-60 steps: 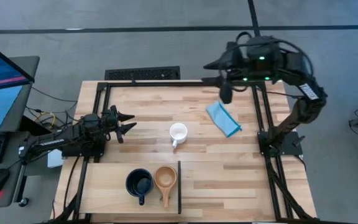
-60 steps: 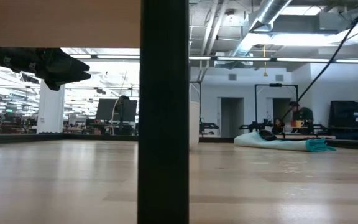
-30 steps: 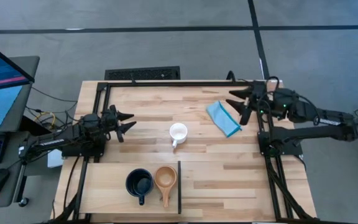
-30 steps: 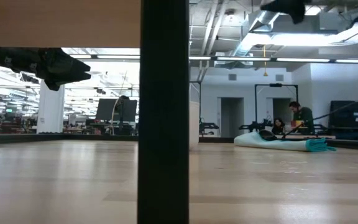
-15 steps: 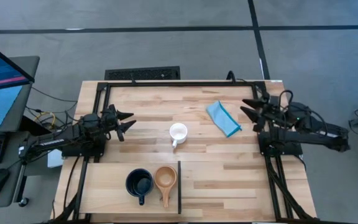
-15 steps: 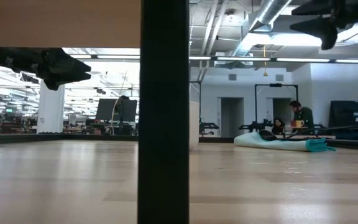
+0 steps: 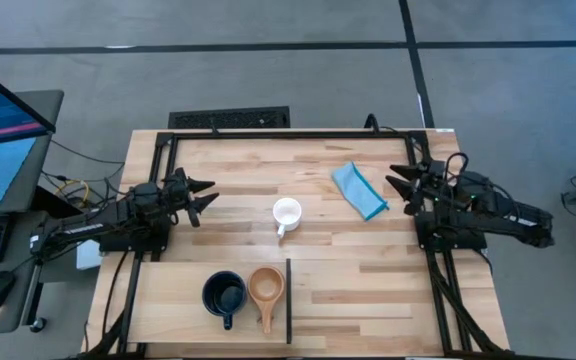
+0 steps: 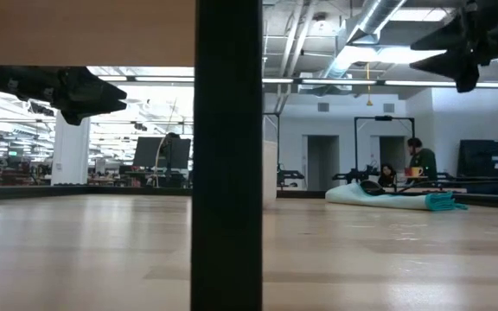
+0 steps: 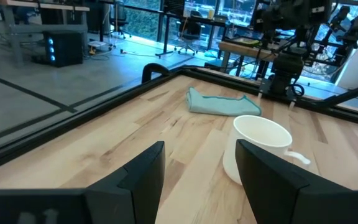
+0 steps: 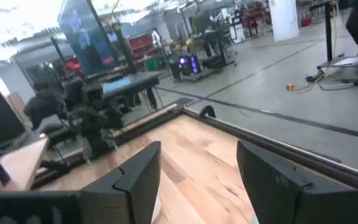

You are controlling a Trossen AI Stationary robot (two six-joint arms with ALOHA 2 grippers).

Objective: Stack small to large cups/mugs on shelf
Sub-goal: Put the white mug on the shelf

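Note:
A white mug (image 7: 286, 214) stands upright on the tabletop's middle; it also shows in the left wrist view (image 9: 257, 151). A black mug (image 7: 224, 295) and a tan wooden cup (image 7: 266, 288) stand side by side on the pale shelf board (image 7: 168, 310), left of its dark upright edge (image 7: 288, 300). My left gripper (image 7: 204, 198) is open and empty at the table's left, pointing at the white mug. My right gripper (image 7: 400, 183) is open and empty at the table's right edge, beside the folded light-blue cloth (image 7: 358, 190).
The dark upright edge (image 8: 227, 155) fills the middle of the low view. Black frame rails (image 7: 298, 133) run along the table's far, left and right sides. The cloth also shows in the left wrist view (image 9: 219, 102). A person (image 8: 420, 160) shows far behind in the room.
My right arm has swung down from high above the far right corner and drawn back toward the table's right edge, still well above the tabletop beside the cloth. The left arm and the cups have kept still.

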